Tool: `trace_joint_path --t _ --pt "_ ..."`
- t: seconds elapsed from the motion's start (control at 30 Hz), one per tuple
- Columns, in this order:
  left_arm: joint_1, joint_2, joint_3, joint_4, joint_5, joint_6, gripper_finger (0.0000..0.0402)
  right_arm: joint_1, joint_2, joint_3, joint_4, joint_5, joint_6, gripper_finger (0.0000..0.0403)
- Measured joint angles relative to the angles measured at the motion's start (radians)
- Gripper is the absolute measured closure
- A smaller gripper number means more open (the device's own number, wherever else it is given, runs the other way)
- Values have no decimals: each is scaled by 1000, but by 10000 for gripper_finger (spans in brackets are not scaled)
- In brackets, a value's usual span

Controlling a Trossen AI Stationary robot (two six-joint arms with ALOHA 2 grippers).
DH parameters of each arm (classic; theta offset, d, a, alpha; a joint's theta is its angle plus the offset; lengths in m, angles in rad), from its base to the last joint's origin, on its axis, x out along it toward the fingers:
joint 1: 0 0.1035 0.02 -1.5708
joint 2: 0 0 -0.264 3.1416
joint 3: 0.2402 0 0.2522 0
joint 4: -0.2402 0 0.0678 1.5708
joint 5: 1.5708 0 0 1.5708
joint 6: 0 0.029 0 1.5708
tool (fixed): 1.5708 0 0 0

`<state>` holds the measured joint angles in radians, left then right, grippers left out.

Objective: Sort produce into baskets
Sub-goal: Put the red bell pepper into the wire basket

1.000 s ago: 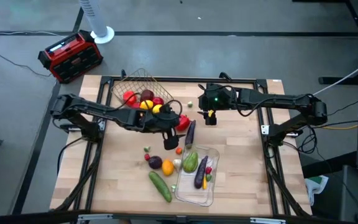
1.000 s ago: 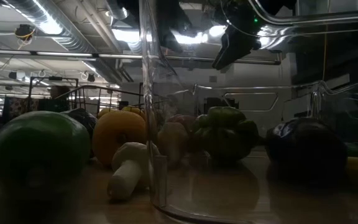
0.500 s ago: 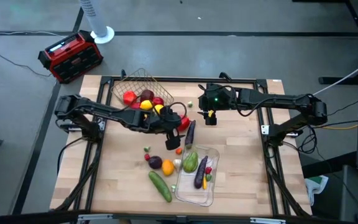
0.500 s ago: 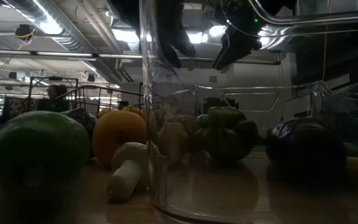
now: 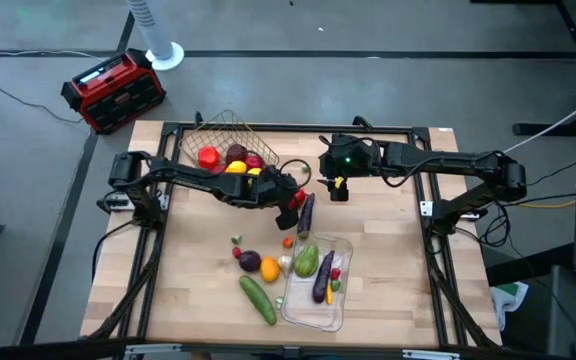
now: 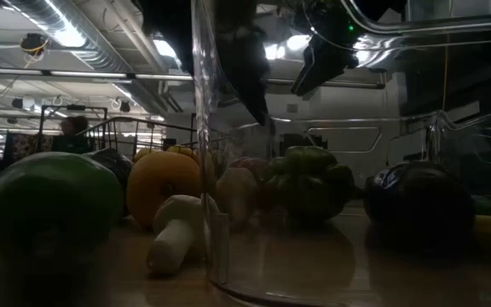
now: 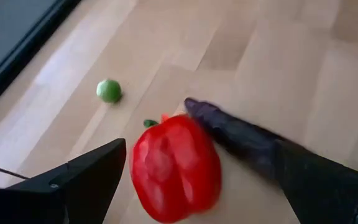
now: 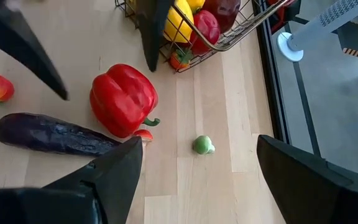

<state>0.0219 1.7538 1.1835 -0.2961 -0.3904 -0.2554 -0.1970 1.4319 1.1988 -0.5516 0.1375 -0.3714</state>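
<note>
- Left pincer [image 5: 295,200] open, just over the red pepper [image 7: 176,167], beside the wire basket [image 5: 218,128].
- Right pincer [image 5: 339,190] open, empty, hovering above the tabletop [image 5: 388,270].
- Eggplant [image 8: 55,135] touches the pepper.

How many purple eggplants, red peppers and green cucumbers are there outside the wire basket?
Purple eggplants: 3 (long eggplant beside the pepper, round eggplant on the table, tray eggplant in the clear tray)
Red peppers: 1 (red pepper)
Green cucumbers: 1 (cucumber)
Total: 5
</note>
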Motion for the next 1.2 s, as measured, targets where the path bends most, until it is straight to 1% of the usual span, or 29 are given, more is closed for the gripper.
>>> trace_joint_path --t 0.27,0.43,0.77,1.2 --pt "54 70 0 1 -18 -31 7 0 0 0 0 0 0 91" --pt "71 77 0 2 -19 -34 7 0 0 0 0 0 0 91" --pt "70 98 1 2 3 -32 7 0 0 0 0 0 0 91" --pt "70 106 2 -6 6 7 7 0 0 0 0 0 0 91"
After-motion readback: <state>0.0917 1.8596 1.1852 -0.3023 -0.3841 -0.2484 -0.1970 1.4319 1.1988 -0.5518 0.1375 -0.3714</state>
